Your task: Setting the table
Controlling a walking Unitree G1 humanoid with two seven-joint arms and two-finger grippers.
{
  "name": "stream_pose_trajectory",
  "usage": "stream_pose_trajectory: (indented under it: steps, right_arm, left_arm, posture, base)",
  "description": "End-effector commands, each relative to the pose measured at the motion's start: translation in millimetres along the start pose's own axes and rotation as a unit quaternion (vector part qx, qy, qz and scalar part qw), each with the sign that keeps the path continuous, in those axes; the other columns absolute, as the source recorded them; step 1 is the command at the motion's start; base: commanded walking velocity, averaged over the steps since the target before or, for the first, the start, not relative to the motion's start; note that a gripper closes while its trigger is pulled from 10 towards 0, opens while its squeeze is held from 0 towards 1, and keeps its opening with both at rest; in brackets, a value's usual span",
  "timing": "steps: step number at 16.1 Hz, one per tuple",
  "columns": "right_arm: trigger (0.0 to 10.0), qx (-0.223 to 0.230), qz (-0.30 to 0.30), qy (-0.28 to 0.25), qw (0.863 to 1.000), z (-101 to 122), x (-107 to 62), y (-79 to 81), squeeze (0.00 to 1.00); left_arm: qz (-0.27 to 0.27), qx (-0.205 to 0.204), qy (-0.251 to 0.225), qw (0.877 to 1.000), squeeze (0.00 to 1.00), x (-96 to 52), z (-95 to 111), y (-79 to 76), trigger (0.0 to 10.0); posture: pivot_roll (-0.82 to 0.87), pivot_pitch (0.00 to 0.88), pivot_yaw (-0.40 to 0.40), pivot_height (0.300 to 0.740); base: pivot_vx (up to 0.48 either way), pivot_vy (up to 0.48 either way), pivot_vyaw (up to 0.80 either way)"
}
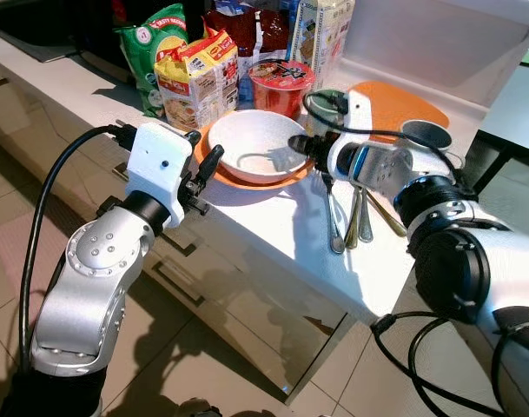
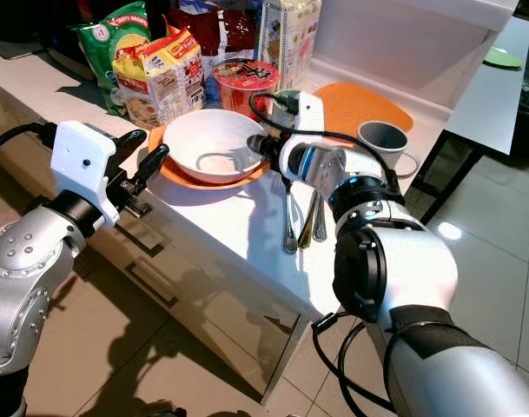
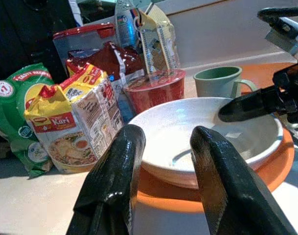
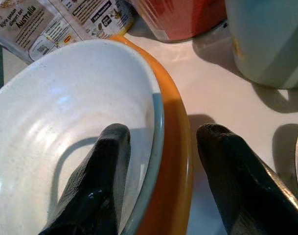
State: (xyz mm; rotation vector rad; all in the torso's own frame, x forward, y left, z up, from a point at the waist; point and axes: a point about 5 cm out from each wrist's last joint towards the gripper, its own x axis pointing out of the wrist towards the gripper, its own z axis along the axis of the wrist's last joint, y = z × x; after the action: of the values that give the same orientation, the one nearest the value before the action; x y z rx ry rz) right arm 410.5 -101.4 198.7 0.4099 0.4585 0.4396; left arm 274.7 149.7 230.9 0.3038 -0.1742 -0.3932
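Currently, step in hand: taking hold of the round white ceramic bowl, judged from how both grippers close in on it.
Bowl's place: it sits upright, mouth up, on a flat orange plate on the white countertop, near the front edge, just in front of a red instant-noodle cup.
Right gripper: fingers spread and straddling the bowl's rim, one finger inside the bowl, the other outside above the plate's edge; nothing is clamped yet.
Left gripper: unclenched and empty, poised just beside the plate's near-left edge, fingers aimed at the bowl.
Next move, as a judgement: the right fingers need to close on the rim and lift straight up, so that the plate is not dragged along.
Bowl's axis: being round, it has no long axis; its opening faces straight up.
Cutlery: steel spoons and forks lie just right of the plate, long axes running roughly front to back, handles toward the robot.
Beyond: a grey-green mug stands beside an orange placemat.
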Motion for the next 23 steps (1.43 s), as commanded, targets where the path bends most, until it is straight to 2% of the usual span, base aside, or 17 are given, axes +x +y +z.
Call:
stream_pose_trajectory:
  steps: [1, 2, 3, 5, 9, 11, 13, 14, 15, 19, 20, 21, 22, 23]
  right_arm:
    - [10.0, 0.003, -0.012, 0.006, 1.0, -3.8, -0.9, -5.4, 0.0]
    - [7.5, 0.005, -0.014, 0.008, 1.0, -5.0, -1.1, -6.7, 0.0]
    - [3.8, 0.007, -0.016, 0.008, 1.0, -5.5, -1.5, -7.9, 0.0]
    - [0.0, 0.01, -0.022, 0.005, 1.0, -3.7, -2.6, -10.0, 0.0]
    - [0.0, 0.014, -0.023, -0.001, 1.0, -0.2, -4.0, -11.0, 0.0]
    - [0.0, 0.017, -0.024, -0.003, 1.0, 0.3, -4.5, -11.9, 0.0]
    - [0.0, 0.02, -0.026, -0.003, 0.999, -0.1, -5.1, -13.5, 0.0]
    - [0.0, 0.022, -0.028, -0.003, 0.999, -1.1, -5.6, -15.4, 0.0]
    - [0.0, 0.023, -0.03, -0.002, 0.999, -1.4, -5.8, -16.3, 0.0]
    - [0.0, 0.018, -0.036, -0.003, 0.999, -0.3, -7.4, -19.2, 0.0]
    - [0.0, 0.013, -0.038, -0.003, 0.999, 0.4, -7.9, -19.9, 0.0]
    - [0.0, 0.013, -0.038, -0.003, 0.999, 0.6, -7.9, -20.0, 0.0]
    - [0.0, 0.012, -0.039, -0.003, 0.999, 0.8, -8.0, -20.1, 0.0]
    - [0.0, 0.011, -0.039, -0.003, 0.999, 0.9, -8.0, -20.1, 0.0]
  left_arm:
    - [-0.002, 0.004, -0.008, 1.0, 0.0, -0.9, 5.1, -1.9, 10.0]
    - [-0.003, 0.003, -0.007, 1.0, 0.0, -1.3, 5.2, -2.7, 10.0]
    - [-0.003, 0.003, -0.007, 1.0, 0.0, -0.9, 4.8, -3.1, 10.0]
    - [-0.003, 0.003, -0.008, 1.0, 0.0, -0.3, 5.0, -2.7, 10.0]
    - [0.002, 0.001, -0.007, 1.0, 0.0, 3.9, 5.0, -0.5, 10.0]
    - [0.011, -0.007, -0.005, 1.0, 0.0, 10.3, 3.9, 2.5, 10.0]
    - [0.023, -0.033, -0.003, 0.999, 0.0, 23.8, 2.3, 7.5, 10.0]
    - [0.026, -0.083, 0.002, 0.996, 0.0, 40.3, 1.3, 9.9, 10.0]
    - [0.023, -0.112, 0.006, 0.993, 0.0, 46.1, 1.0, 9.5, 10.0]
    - [-0.008, -0.192, 0.026, 0.981, 0.0, 60.0, 2.1, 4.2, 10.0]
    - [-0.049, -0.231, 0.048, 0.971, 0.02, 61.1, 1.6, -4.0, 10.0]
    - [-0.06, -0.232, 0.057, 0.969, 0.14, 61.5, 1.3, -5.7, 10.0]
    - [-0.065, -0.219, 0.077, 0.971, 0.38, 61.9, -1.5, -6.8, 10.0]
    - [-0.07, -0.225, 0.083, 0.968, 0.55, 62.3, -1.8, -7.9, 10.0]
  posture:
    - [0.2, 0.036, -0.065, 0.74]
    - [0.19, 0.04, -0.065, 0.74]
    - [0.19, 0.039, -0.065, 0.74]
    - [0.19, 0.035, -0.066, 0.74]
    - [0.19, 0.025, -0.068, 0.74]
    - [0.19, 0.023, -0.068, 0.74]
    - [0.19, 0.022, -0.07, 0.74]
    - [0.18, 0.018, -0.07, 0.74]
    - [0.18, 0.018, -0.07, 0.74]
    - [0.16, 0.014, -0.064, 0.74]
    - [0.16, 0.014, -0.065, 0.74]
    - [0.16, 0.014, -0.065, 0.74]
    - [0.16, 0.015, -0.066, 0.74]
    - [0.16, 0.015, -0.067, 0.74]
  base:
    - [0.0, 0.0, 0.0]
    - [0.0, 0.0, 0.0]
    - [0.0, 0.0, 0.0]
    - [0.0, 0.0, 0.0]
    - [0.0, 0.0, 0.0]
    - [0.0, 0.0, 0.0]
    - [0.0, 0.0, 0.0]
    - [0.0, 0.0, 0.0]
    - [0.0, 0.0, 0.0]
    - [0.0, 0.0, 0.0]
    - [0.0, 0.0, 0.0]
    - [0.0, 0.0, 0.0]
    - [0.0, 0.0, 0.0]
    - [0.0, 0.0, 0.0]
